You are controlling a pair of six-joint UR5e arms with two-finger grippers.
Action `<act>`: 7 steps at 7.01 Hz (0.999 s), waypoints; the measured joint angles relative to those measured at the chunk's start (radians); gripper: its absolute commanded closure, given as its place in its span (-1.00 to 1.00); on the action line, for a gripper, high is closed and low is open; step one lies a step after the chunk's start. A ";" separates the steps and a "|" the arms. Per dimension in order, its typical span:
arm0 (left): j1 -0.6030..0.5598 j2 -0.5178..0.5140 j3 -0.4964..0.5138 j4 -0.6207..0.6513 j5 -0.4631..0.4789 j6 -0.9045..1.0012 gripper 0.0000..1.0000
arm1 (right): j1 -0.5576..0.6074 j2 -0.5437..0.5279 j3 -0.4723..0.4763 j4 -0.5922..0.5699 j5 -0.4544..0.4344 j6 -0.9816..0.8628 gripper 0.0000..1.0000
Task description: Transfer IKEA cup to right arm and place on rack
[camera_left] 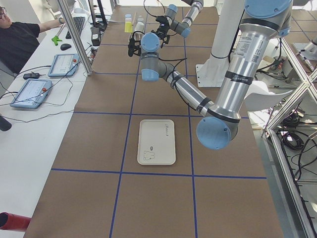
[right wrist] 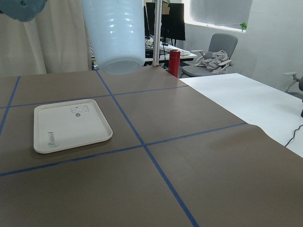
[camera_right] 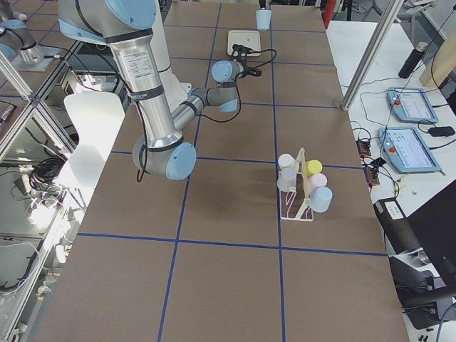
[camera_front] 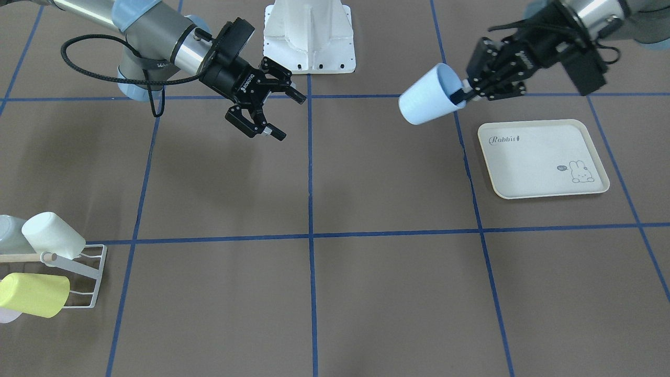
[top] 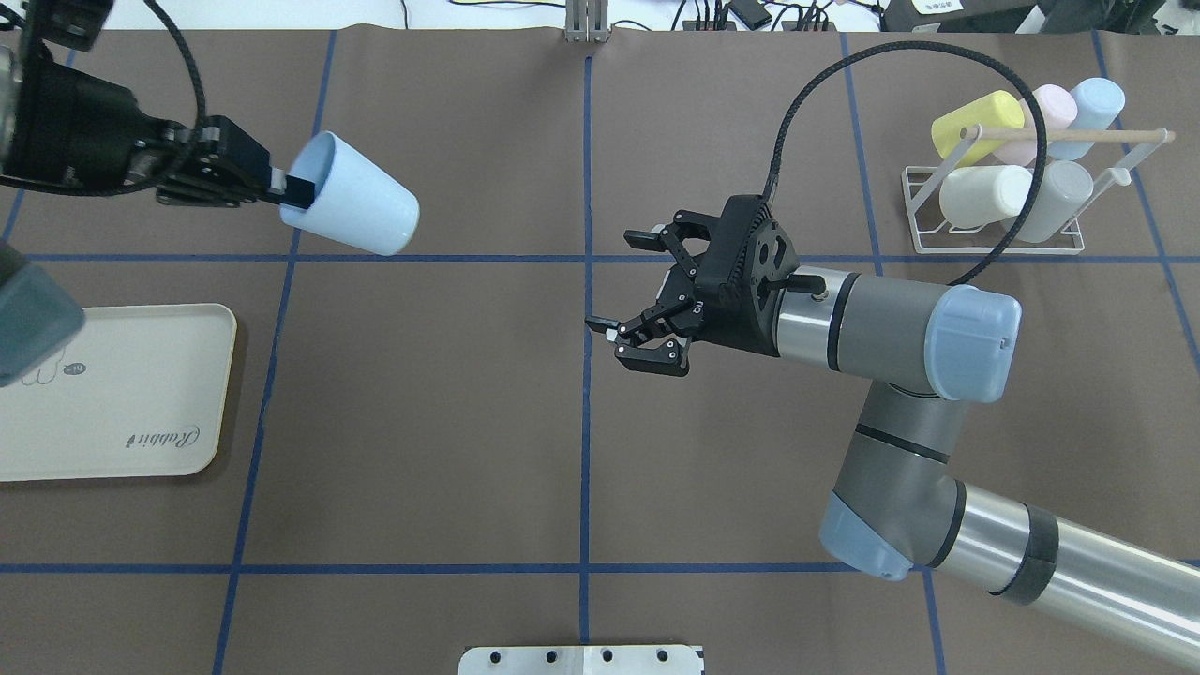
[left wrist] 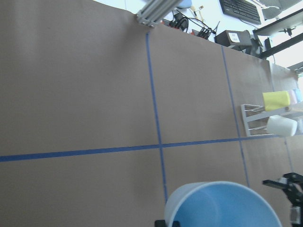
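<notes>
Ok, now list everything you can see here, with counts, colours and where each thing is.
blue cup: one, light blue, held in the air, robot's left side.
tray: one, cream, rabbit print, left side.
rack: one, white wire, wooden rod, far right.
racked cups: five, yellow, pink, light blue, white, pale grey, on the rack.
table: one, brown, blue tape grid.
person: one, dark top, side bench.
left gripper: one, black, jaws shut on the blue cup's rim.
right gripper: one, black, jaws open, mid-table.

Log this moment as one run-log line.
stage: before handover | left gripper: shut on blue cup rim, cup airborne | right gripper: open, empty, apart from cup | rack: holds other cups
</notes>
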 measured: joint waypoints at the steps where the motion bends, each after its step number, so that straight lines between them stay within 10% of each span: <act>1: 0.078 -0.046 0.010 -0.047 0.043 -0.079 1.00 | -0.004 0.005 -0.005 0.023 -0.012 -0.012 -0.97; 7: 0.202 -0.174 0.115 -0.075 0.187 -0.159 1.00 | -0.023 0.013 0.001 0.034 -0.027 -0.037 -0.97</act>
